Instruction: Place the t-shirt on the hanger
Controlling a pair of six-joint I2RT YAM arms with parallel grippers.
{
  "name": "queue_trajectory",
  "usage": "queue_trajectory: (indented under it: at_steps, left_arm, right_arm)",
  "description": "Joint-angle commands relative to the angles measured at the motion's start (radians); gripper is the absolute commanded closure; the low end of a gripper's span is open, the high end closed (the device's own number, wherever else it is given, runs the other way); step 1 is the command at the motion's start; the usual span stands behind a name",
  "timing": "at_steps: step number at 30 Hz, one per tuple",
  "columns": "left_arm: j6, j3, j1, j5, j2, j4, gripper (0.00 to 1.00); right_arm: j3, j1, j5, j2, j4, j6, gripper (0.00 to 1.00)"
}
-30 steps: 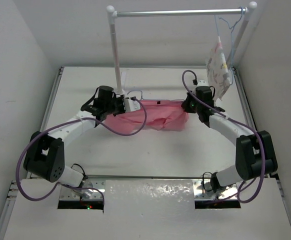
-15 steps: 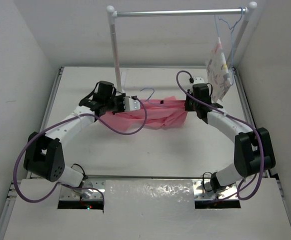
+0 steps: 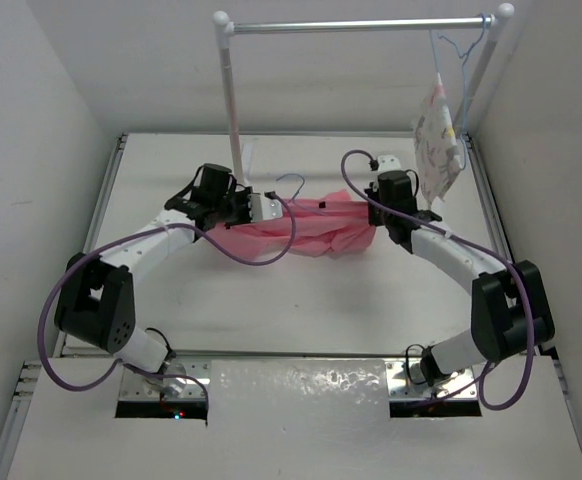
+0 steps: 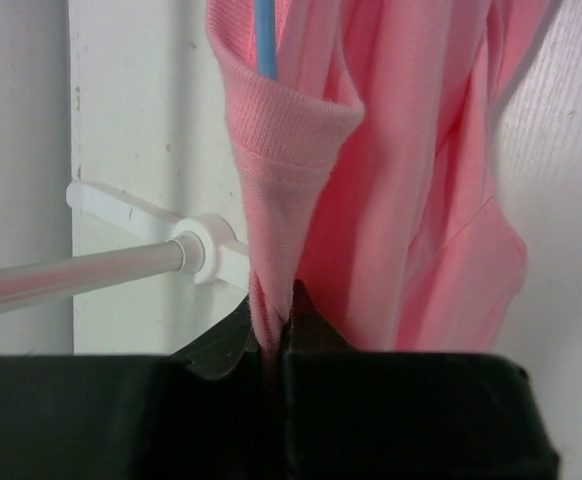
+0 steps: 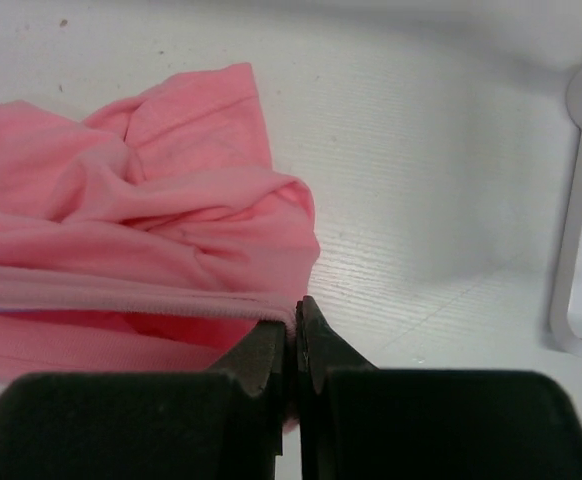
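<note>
The shirt (image 3: 316, 225) is stretched sideways between the two claws over the far middle of the surface (image 3: 301, 300), just in front of the rack (image 3: 233, 110). Its upper edge is pulled into a taut line from one claw to the other, and the rest sags below in loose folds. In the right wrist view the bunched cloth appears to lie on the surface (image 5: 421, 150).

The left claw (image 3: 271, 206) is at the shirt's left end. Its wrist view shows the claw (image 4: 271, 325) closed tight, with a twisted strip of ribbed hem pinched between the fingers and the shirt (image 4: 411, 200) hanging away from it. The right claw (image 3: 374, 210) is at the shirt's right end. In its own view the claw (image 5: 293, 328) is fully closed too, gripping the end of a thin stitched edge of the shirt (image 5: 151, 210).

The hanger (image 3: 291, 181) is partly inside the shirt. From above part of one sloping arm shows, and its pale-blue hook, rising past the upper edge close to the left claw. In the left wrist view a straight run of the hanger (image 4: 263, 35) passes into a ribbed opening of the shirt; whether that is the neck or a sleeve I cannot tell.

At the rack's right end a white garment (image 3: 437, 135) hangs from the rail on a second hanger (image 3: 459, 50)
</note>
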Motion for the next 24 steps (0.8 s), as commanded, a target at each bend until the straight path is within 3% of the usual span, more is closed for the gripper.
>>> queue_trajectory:
  at_steps: [1, 3, 9, 11, 15, 16, 17, 19, 22, 24]
  left_arm:
    - [-0.071, 0.028, 0.034, -0.129, 0.019, 0.004, 1.0]
    - [-0.153, 0.062, 0.032, -0.052, 0.025, 0.01, 1.0]
    - [-0.18, 0.068, 0.014, 0.179, -0.008, -0.045, 1.0]
    - [-0.194, 0.068, 0.009, 0.22, -0.014, -0.055, 1.0]
    - [-0.223, 0.065, 0.005, 0.317, -0.027, -0.059, 1.0]
    - [-0.228, 0.066, 0.005, 0.328, -0.027, -0.059, 1.0]
    - [-0.233, 0.066, 0.005, 0.345, -0.028, -0.059, 1.0]
    - [-0.249, 0.068, 0.003, 0.36, -0.028, -0.056, 1.0]
    - [-0.265, 0.069, 0.003, 0.372, -0.019, -0.045, 1.0]
    - [-0.272, 0.071, 0.005, 0.375, -0.007, -0.04, 1.0]
  right_arm:
    - [0.036, 0.034, 0.237, -0.008, -0.021, -0.122, 1.0]
    - [0.037, 0.045, 0.099, -0.019, 0.011, -0.118, 1.0]
    - [0.021, 0.062, -0.208, -0.074, 0.13, -0.15, 1.0]
    - [0.025, 0.067, -0.305, -0.085, 0.126, -0.191, 0.95]
    - [0.03, 0.067, -0.428, -0.085, 0.098, -0.227, 0.73]
    - [0.03, 0.067, -0.439, -0.088, 0.092, -0.227, 0.64]
    - [0.028, 0.068, -0.465, -0.091, 0.081, -0.256, 0.43]
    - [0.024, 0.068, -0.494, -0.111, 0.078, -0.27, 0.29]
    - [0.002, 0.068, -0.618, -0.131, 0.095, -0.288, 0.28]
    - [-0.004, 0.068, -0.717, -0.143, 0.089, -0.312, 0.35]
